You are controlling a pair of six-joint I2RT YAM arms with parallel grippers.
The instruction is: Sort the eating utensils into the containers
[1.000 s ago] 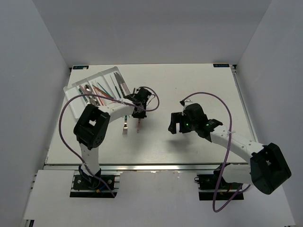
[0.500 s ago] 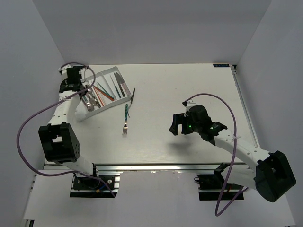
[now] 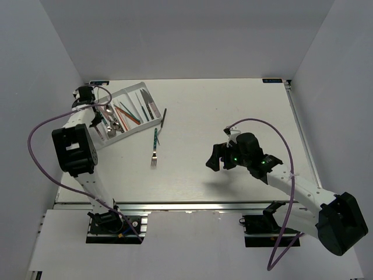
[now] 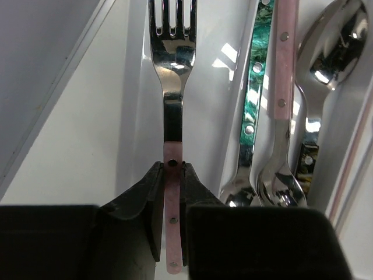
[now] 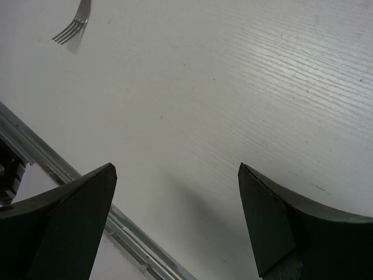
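White table (image 3: 245, 105), grey walls around. At the white tray's (image 3: 141, 86) left end, my left gripper (image 4: 173, 186) pinches the pink-handled fork (image 4: 172, 116) narrowly, over the outermost compartment; spoons (image 4: 280, 175) lie in the next compartment. Just right of the tray lies a slim black utensil (image 3: 164, 116), with a teal-handled fork (image 3: 154, 149) near it. Well right of the tray, my right gripper (image 5: 175, 169) hangs wide, holding nothing.

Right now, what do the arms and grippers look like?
White links and black joint housings on left arm and right arm, a purple cable looping along each. Black left gripper and right gripper, two wedge-shaped fingers apiece. A green light near the right wrist.
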